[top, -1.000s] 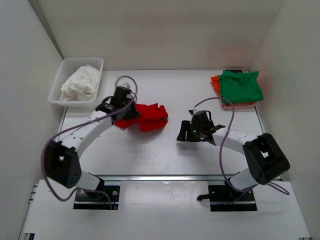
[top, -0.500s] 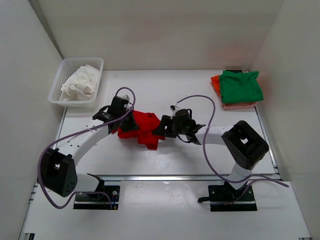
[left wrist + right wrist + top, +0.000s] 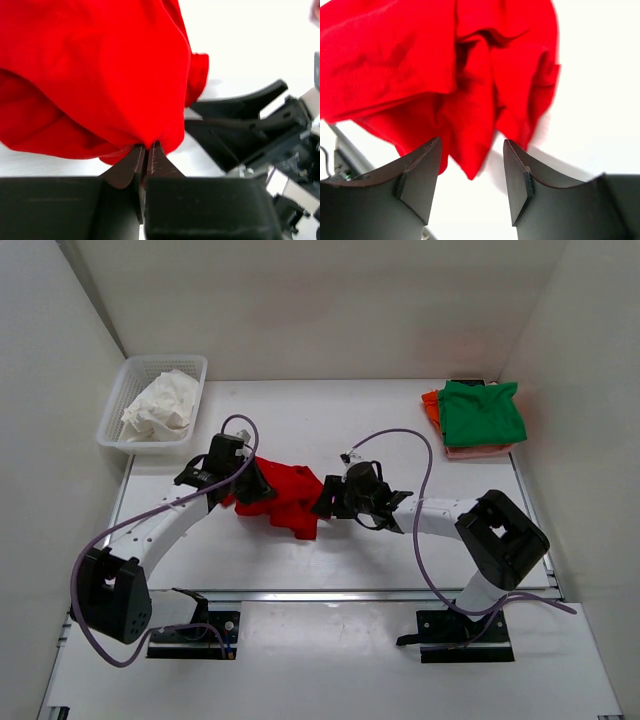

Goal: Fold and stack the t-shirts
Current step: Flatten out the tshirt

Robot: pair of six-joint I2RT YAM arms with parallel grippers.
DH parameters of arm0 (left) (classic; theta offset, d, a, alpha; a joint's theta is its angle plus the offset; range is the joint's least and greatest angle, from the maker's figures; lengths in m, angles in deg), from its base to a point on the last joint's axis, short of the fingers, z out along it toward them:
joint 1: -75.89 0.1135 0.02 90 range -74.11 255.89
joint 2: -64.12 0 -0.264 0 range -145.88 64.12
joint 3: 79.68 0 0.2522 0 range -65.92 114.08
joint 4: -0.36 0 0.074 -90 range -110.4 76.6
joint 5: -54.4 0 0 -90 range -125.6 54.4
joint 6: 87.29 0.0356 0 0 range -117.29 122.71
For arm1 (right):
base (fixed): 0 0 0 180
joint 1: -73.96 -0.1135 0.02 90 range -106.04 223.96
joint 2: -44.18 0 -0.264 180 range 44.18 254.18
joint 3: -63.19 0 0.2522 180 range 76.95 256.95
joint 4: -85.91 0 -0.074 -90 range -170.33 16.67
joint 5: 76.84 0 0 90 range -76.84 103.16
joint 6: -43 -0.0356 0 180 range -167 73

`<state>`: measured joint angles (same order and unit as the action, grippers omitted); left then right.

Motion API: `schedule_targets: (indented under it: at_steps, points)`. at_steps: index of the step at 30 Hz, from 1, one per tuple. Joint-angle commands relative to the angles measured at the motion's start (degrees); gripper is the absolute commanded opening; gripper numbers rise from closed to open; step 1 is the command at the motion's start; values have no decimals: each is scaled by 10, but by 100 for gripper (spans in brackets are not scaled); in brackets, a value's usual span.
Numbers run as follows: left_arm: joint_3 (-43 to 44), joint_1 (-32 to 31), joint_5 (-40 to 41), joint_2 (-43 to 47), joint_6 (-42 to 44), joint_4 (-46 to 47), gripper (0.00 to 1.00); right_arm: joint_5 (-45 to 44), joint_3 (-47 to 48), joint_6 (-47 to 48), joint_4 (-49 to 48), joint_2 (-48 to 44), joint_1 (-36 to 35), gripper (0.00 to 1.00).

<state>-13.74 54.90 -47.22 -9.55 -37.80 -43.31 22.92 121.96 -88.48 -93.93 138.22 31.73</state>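
Two grippers meet at one red shirt [image 3: 285,498], which lies crumpled near the middle of the counter [image 3: 340,425], slightly left of centre.

1. The left gripper [image 3: 146,152] is closed. Its tips pinch a fold at the left edge of the red shirt. In the left wrist view the cloth bulges up and away from the closed tips.
2. The right gripper [image 3: 470,150] is open, with its fingers apart, and sits at the right edge of the red shirt. In the right wrist view a hanging corner of cloth points down toward the gap between the fingers. Neither finger presses it.
3. The red shirt does not rest fully on the counter.

Three folded shirts form a stack at the far right corner of the counter, well apart from both grippers. The green shirt [image 3: 482,412] is on top. The orange shirt [image 3: 431,408] shows at its left edge, and the pale pink shirt [image 3: 475,451] shows at its near edge.

At the far left, a basket [image 3: 112,415] holds a crumpled white cloth [image 3: 160,405].
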Motion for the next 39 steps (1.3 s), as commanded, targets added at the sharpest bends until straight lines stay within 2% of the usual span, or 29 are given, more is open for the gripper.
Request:
schedule_targets:
  at_steps: [1, 3, 4, 5, 7, 11, 13, 19, 24, 31, 32, 33, 35, 39]
  points:
    - [-8, -3, -54, 17, -13, 30, 13, -30, 9, 27, 6, -16, 0, 49]
    - [-13, -1, -63, 26, -23, 33, 8, -27, 8, 25, 10, -7, -6, 49]
    - [-13, 2, -73, 28, -24, 33, 11, -28, 3, 24, 7, -7, -6, 49]
    - [-17, 9, -84, 32, -29, 30, 23, -27, -2, 22, -1, -9, -6, 49]
    - [-25, 20, -121, 42, -39, 35, 35, -26, -11, 21, -6, -13, -8, 49]
    - [-24, 26, -140, 70, -55, 44, 36, -6, -11, 31, -6, -30, -12, 48]
    - [-25, 26, -150, 70, -57, 42, 0, 4, -14, 42, -16, -33, -25, 49]
    - [-44, 22, -186, 65, -75, 70, 1, 53, -20, 54, -87, -33, -52, 60]
    - [-48, 28, -170, 82, -84, 78, 0, 84, 1, 55, -117, 1, -61, 65]
    - [28, 75, -148, 107, -81, 45, 0, -7, 64, 46, -52, 88, -102, 70]
    - [40, 86, -154, 103, -77, 36, 0, -14, 70, 53, -42, 94, -105, 67]
    - [62, 95, -155, 97, -70, 27, 0, -18, 87, 63, -29, 103, -109, 43]
    - [109, 112, -157, 82, -51, 0, 0, -33, 99, 75, 26, 116, -109, 0]
    - [287, 153, -127, 31, 23, -99, 0, -45, 41, 116, 109, 18, -70, 0]
